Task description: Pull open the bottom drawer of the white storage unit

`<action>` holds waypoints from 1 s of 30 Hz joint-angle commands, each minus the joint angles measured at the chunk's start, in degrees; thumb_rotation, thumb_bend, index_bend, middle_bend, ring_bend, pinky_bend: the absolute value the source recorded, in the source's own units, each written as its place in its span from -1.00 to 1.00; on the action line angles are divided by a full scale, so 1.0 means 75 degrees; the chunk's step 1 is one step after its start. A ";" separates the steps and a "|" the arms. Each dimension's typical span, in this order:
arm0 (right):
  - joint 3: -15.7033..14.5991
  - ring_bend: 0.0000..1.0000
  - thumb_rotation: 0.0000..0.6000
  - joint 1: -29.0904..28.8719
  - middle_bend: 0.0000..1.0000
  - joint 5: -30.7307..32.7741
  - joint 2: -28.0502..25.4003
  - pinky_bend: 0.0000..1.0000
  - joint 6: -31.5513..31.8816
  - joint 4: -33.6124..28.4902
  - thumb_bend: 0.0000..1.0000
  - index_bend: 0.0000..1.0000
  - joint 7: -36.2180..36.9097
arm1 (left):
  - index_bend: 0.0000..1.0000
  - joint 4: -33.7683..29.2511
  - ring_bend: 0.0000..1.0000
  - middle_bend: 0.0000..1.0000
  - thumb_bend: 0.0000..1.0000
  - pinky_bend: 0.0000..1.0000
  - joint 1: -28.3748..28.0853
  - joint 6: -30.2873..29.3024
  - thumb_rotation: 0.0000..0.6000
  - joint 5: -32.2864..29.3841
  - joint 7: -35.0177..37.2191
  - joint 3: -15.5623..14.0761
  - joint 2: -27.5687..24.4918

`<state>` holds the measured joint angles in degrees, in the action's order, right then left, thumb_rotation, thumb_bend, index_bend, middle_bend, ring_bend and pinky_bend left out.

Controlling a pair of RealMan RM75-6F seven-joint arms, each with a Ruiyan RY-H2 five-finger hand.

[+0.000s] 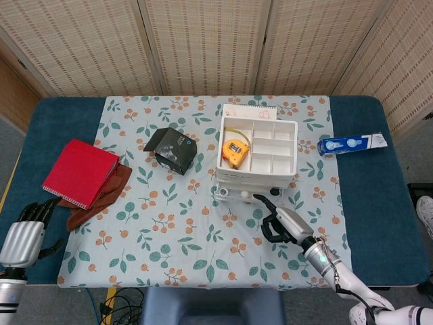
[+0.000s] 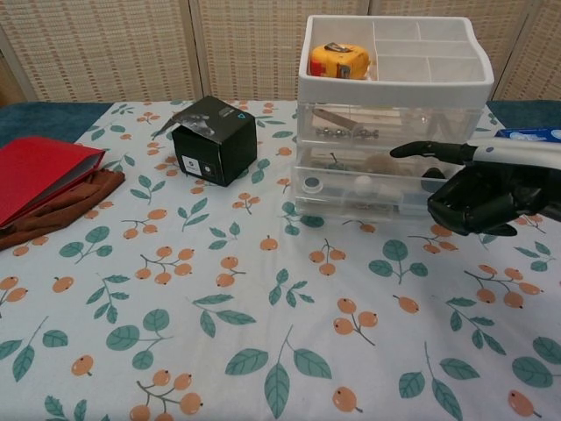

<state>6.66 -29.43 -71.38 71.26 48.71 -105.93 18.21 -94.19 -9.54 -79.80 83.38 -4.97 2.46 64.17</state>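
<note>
While my right hand point(image 2: 486, 195) hangs just in front of the white storage unit point(image 1: 257, 154), fingers curled in on nothing and one finger stretched toward its face, the bottom drawer point(image 2: 368, 203) looks barely out, if at all. I judge the hooking step isn't made yet. I'd lower that finger to the drawer's front lip at the unit's foot, catch it squarely, then draw straight toward me so the unit doesn't slide. My left hand point(image 1: 26, 232) rests idle, far left of the unit, holding nothing, its fingers partly curled.
</note>
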 commanded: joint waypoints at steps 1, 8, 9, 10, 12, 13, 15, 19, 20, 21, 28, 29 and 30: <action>-0.0014 0.78 1.00 -0.0059 0.51 0.0312 -0.0170 0.72 -0.0165 -0.0015 0.18 -0.98 -0.0190 | -0.82 0.0023 -0.63 -0.69 -0.56 -0.75 0.0003 0.0017 1.00 -0.0022 -0.0001 -0.0004 0.0002; -0.0008 0.78 1.00 -0.0266 0.51 0.0798 -0.0142 0.72 -0.0592 0.0265 0.18 -0.91 -0.0273 | -0.82 0.0020 -0.63 -0.69 -0.56 -0.75 -0.0007 0.0045 1.00 -0.0001 0.0027 -0.0021 0.0017; -0.0008 0.78 1.00 -0.0293 0.51 0.0849 -0.0123 0.72 -0.0639 0.0307 0.18 -0.88 -0.0289 | -0.82 0.0011 -0.63 -0.69 -0.56 -0.75 -0.0006 0.0066 1.00 -0.0007 0.0072 -0.0030 0.0007; -0.0008 0.78 1.00 -0.0310 0.51 0.0874 -0.0112 0.72 -0.0667 0.0328 0.18 -0.85 -0.0299 | -0.82 0.0004 -0.63 -0.69 -0.56 -0.75 -0.0005 0.0080 1.00 -0.0016 0.0101 -0.0034 -0.0004; -0.0013 0.78 1.00 -0.0333 0.52 0.0890 -0.0100 0.72 -0.0705 0.0342 0.18 -0.76 -0.0322 | -0.82 0.0018 -0.63 -0.69 -0.56 -0.75 0.0001 0.0077 1.00 -0.0035 0.0087 -0.0030 -0.0015; -0.0020 0.78 1.00 -0.0336 0.52 0.0884 -0.0100 0.72 -0.0713 0.0334 0.18 -0.71 -0.0328 | -0.82 0.0017 -0.63 -0.69 -0.56 -0.75 0.0005 0.0073 1.00 -0.0040 0.0084 -0.0029 -0.0014; -0.0041 0.78 1.00 -0.0328 0.52 0.0856 -0.0114 0.72 -0.0722 0.0292 0.18 -0.64 -0.0325 | -0.82 0.0014 -0.63 -0.69 -0.56 -0.75 0.0005 0.0077 1.00 -0.0040 0.0087 -0.0031 -0.0012; -0.0100 0.78 1.00 -0.0282 0.52 0.0746 -0.0188 0.72 -0.0725 0.0155 0.18 -0.60 -0.0289 | -0.82 0.0011 -0.63 -0.69 -0.56 -0.75 -0.0006 0.0091 1.00 -0.0032 0.0066 -0.0033 -0.0004; -0.0134 0.78 1.00 -0.0258 0.52 0.0684 -0.0226 0.72 -0.0729 0.0083 0.18 -0.60 -0.0271 | -0.82 0.0013 -0.63 -0.69 -0.56 -0.75 -0.0010 0.0092 1.00 -0.0032 0.0063 -0.0030 0.0000; -0.0161 0.78 1.00 -0.0239 0.52 0.0630 -0.0258 0.72 -0.0732 0.0029 0.18 -0.60 -0.0254 | -0.82 0.0014 -0.63 -0.69 -0.56 -0.75 -0.0014 0.0094 1.00 -0.0031 0.0064 -0.0027 0.0003; -0.0432 0.78 1.00 -0.0066 0.52 0.0116 -0.0506 0.72 -0.0706 -0.0353 0.18 -0.60 -0.0155 | -0.82 0.0029 -0.63 -0.69 -0.56 -0.76 -0.0035 0.0122 1.00 -0.0043 0.0054 -0.0017 0.0010; -0.0467 0.78 1.00 -0.0044 0.52 0.0049 -0.0529 0.72 -0.0698 -0.0397 0.18 -0.60 -0.0143 | -0.82 0.0030 -0.63 -0.69 -0.56 -0.76 -0.0040 0.0128 1.00 -0.0043 0.0047 -0.0016 0.0013; -0.0513 0.78 1.00 -0.0016 0.52 -0.0040 -0.0558 0.72 -0.0688 -0.0452 0.18 -0.60 -0.0124 | -0.82 0.0026 -0.63 -0.69 -0.56 -0.76 -0.0045 0.0133 1.00 -0.0040 0.0038 -0.0017 0.0017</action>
<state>3.31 -29.91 -70.97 67.46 43.41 -108.75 17.05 -93.99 -9.86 -78.81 83.08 -4.68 2.33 64.29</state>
